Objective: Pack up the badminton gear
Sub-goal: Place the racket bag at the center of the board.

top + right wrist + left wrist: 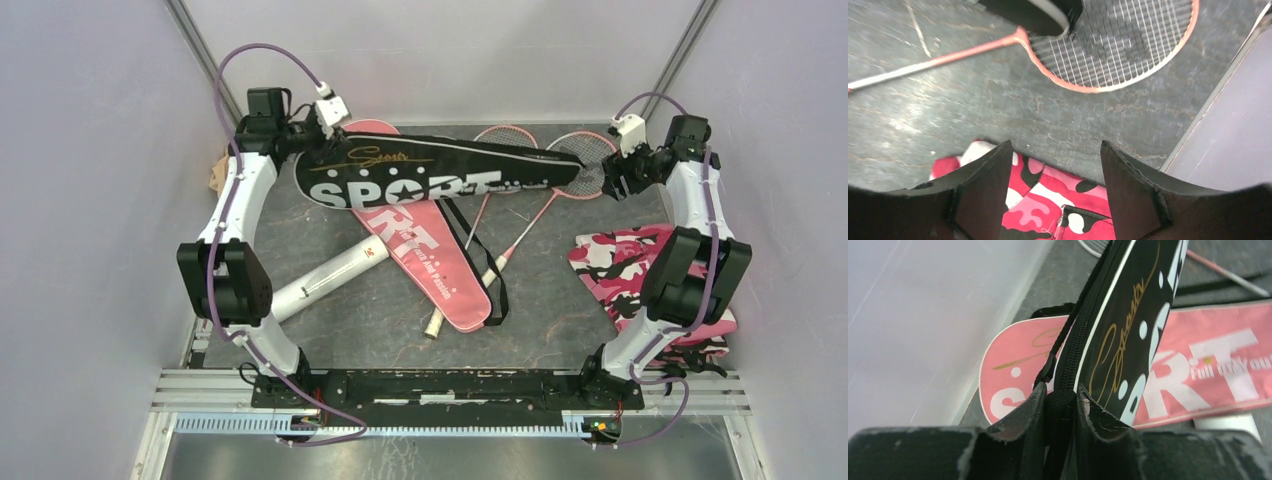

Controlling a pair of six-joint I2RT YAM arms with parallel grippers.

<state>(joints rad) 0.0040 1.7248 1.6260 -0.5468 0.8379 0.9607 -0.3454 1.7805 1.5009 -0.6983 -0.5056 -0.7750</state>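
Note:
A black racket bag (430,175) lettered SPORT hangs across the back of the table. My left gripper (318,135) is shut on the zipper edge (1064,407) at its wide end. Under it lies a pink bag (430,255), which also shows in the left wrist view (1013,375). Two pink-framed rackets (585,160) (505,140) lie behind the bags, handles pointing to the near side. My right gripper (612,182) stands open by the black bag's narrow end, above one racket head (1113,45), with nothing between its fingers (1055,145). A white tube (325,280) lies at the left.
A pink camouflage cloth (640,270) lies at the right, under my right arm and below the open fingers (1048,200). A tan scrap (215,175) sits against the left wall. Enclosure walls stand close on the left, right and back.

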